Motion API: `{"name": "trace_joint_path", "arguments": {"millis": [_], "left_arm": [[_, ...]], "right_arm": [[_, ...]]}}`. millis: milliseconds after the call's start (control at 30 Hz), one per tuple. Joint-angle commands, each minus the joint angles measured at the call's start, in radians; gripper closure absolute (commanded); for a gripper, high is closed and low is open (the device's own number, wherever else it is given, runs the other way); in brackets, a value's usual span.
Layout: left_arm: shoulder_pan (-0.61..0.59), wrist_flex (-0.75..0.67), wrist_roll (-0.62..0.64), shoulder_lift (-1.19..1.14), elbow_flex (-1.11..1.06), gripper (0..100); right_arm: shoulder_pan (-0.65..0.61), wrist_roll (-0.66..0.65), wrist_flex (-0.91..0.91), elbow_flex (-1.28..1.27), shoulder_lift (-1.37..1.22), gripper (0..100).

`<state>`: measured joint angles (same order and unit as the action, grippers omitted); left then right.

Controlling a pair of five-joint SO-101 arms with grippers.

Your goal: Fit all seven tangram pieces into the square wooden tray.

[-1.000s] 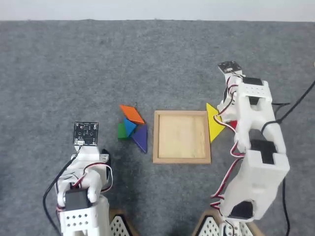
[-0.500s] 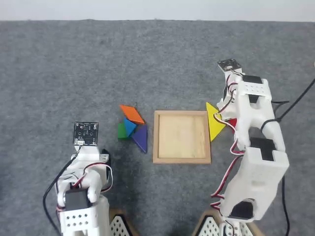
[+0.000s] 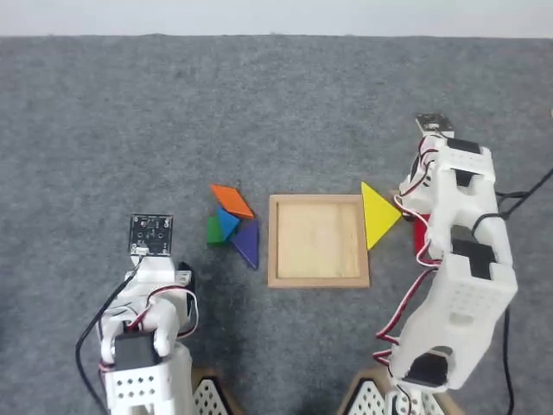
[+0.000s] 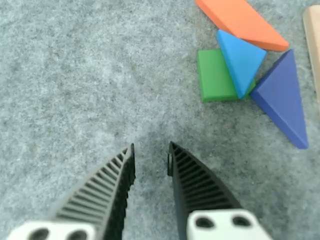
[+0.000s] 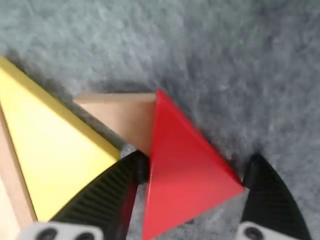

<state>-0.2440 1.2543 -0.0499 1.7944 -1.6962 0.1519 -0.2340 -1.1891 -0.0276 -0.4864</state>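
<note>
right gripper [image 5: 197,161], jaws wide, straddles the red triangle [image 5: 180,150], apparently to grasp it for the wooden tray [image 3: 318,282].

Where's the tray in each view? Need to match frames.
High view: tray, centre of the table.
Left wrist view: its rim at the frame edge, past the dark blue triangle.
Right wrist view: rim strip beside the yellow triangle.
Shared landmark: yellow triangle beside the rim, high and right wrist views.
</note>
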Motion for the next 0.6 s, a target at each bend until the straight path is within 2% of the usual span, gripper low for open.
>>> {"name": "trace_joint_path", "arguments": {"millis": [0, 67, 367, 467, 567], "left_arm": [[-0.002, 0.006, 0.011, 0.023, 0.012, 90], [-0.002, 0.006, 0.011, 0.023, 0.012, 90], [-0.002, 0.006, 0.011, 0.023, 0.012, 90], [-0.002, 0.006, 0.011, 0.023, 0.012, 90], [-0.002, 0.006, 0.011, 0.023, 0.012, 90]], "right_arm": [[0.042, 0.035, -0.028, 0.015, -0.002, 73.1], [0.044, 0.052, -0.031, 0.015, -0.002, 76.3], [0.045, 0.069, -0.039, 0.015, 0.004, 75.0], [0.087, 0.11, -0.065, 0.021, 0.008, 74.5], [0.153, 0.167, -0.064, 0.023, 0.01, 68.3]]}}
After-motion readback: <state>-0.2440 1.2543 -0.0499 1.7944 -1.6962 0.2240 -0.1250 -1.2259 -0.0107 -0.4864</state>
